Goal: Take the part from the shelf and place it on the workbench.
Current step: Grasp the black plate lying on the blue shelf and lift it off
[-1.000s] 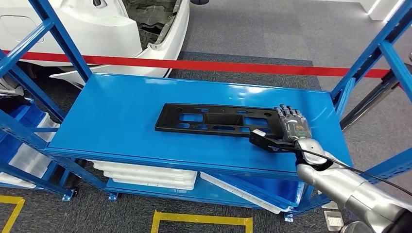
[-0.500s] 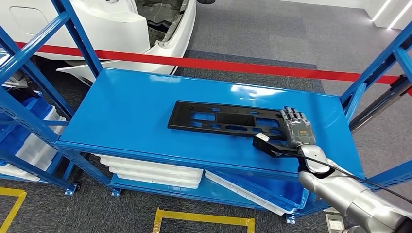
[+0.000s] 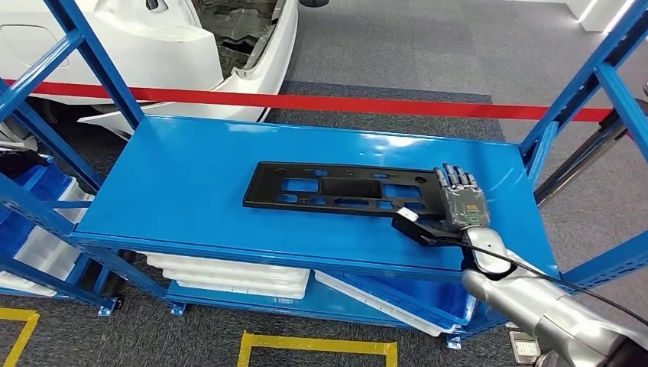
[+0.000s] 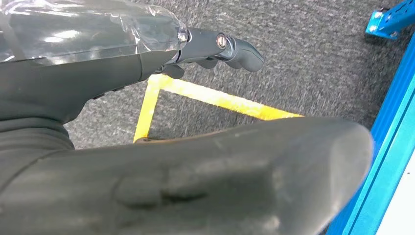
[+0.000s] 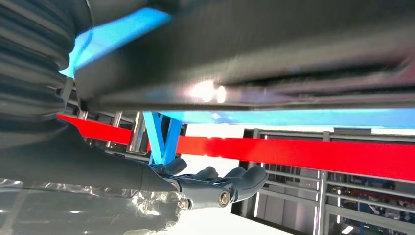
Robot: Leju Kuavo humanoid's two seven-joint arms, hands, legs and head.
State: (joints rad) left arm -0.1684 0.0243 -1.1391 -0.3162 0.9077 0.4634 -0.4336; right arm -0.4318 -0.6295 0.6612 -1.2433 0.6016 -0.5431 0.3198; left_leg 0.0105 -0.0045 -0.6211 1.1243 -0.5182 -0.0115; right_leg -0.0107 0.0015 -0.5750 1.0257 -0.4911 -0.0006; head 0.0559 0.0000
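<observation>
Presently the right hand (image 3: 461, 205) lay flat on the part's (image 3: 340, 189) right end, thumb beneath its edge; whether it gripped was unclear. That part rested across the shelf's (image 3: 183, 176) middle. A firm, level grip was advisable before lifting.

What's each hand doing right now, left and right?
Left hand: holds nothing, hanging over the floor; open.
Right hand: at the end of the black part on the shelf; grip cannot be told.
</observation>
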